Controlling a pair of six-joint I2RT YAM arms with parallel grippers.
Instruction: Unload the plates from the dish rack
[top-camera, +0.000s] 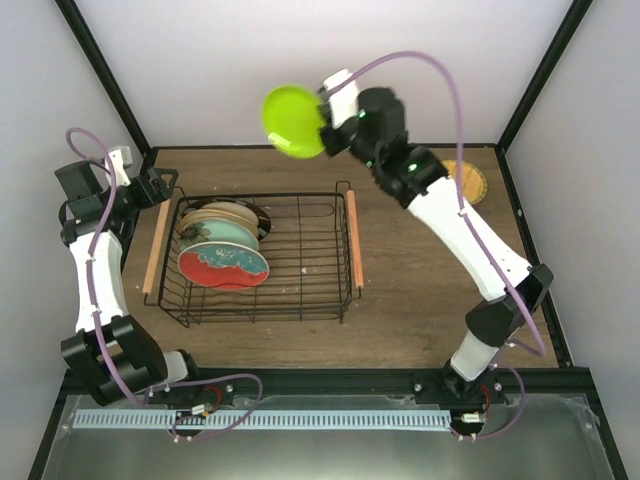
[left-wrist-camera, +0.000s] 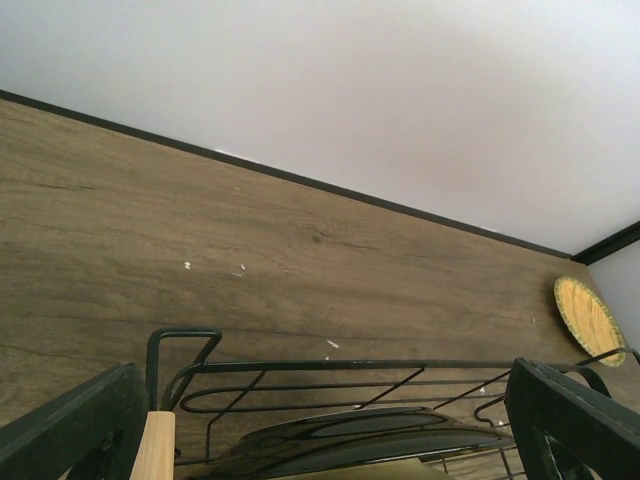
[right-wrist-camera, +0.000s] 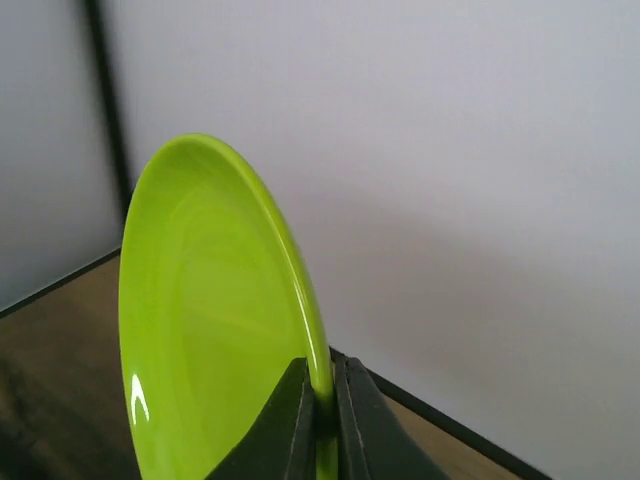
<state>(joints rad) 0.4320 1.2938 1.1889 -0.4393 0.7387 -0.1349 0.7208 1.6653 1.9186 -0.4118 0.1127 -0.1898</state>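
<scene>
Looks like a robotics lab test booth — plain white wall panels (top-camera: 300, 50) framed by black bars (top-camera: 105, 75), a wood-grain table (top-camera: 420, 300) boxed in, a left arm (top-camera: 100, 280) and a right arm (top-camera: 470, 225) bolted at its near edge, purple cables (top-camera: 412, 55) looping loose.

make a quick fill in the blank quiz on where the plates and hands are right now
1. The plate pinched by its rim in the right hand is ____ in colour.
2. The orange plate rests outside the rack, on the ____.
3. The left hand, by the rack's handle, is ____.

Missing words: green; table; open.
</scene>
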